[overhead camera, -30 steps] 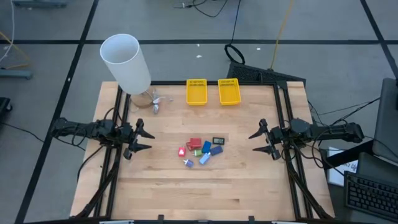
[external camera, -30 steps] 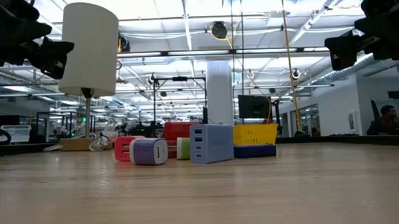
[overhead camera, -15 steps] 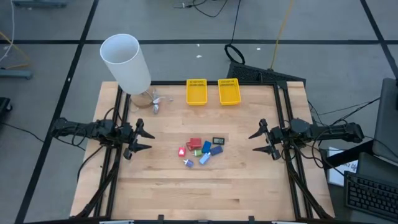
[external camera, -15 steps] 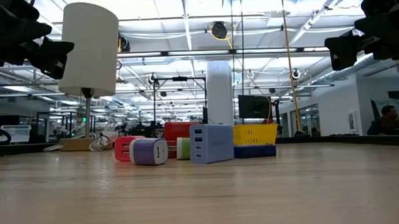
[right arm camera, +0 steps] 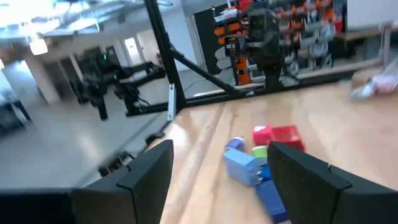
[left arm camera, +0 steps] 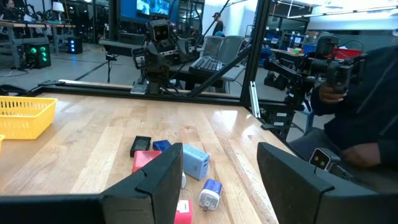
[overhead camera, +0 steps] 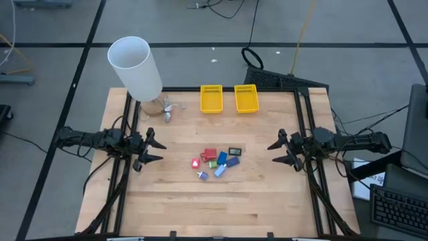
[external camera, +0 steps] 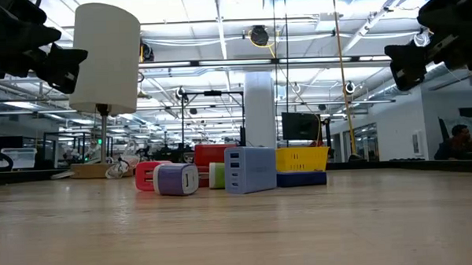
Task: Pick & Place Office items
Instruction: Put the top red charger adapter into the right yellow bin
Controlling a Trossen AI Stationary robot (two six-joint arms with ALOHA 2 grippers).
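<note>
Office items clustered mid-desk, between the two grippers, well apart from both. Nothing stands between either gripper and the cluster. Two yellow baskets and white cylinder sit beyond, at the far desk edge. Left gripper and right gripper hover level, facing inward, fingers apart, empty. No legible writing.

The left gripper hangs at the left side, its fingers apart and holding nothing. The right gripper faces it from the right side, open too.
</note>
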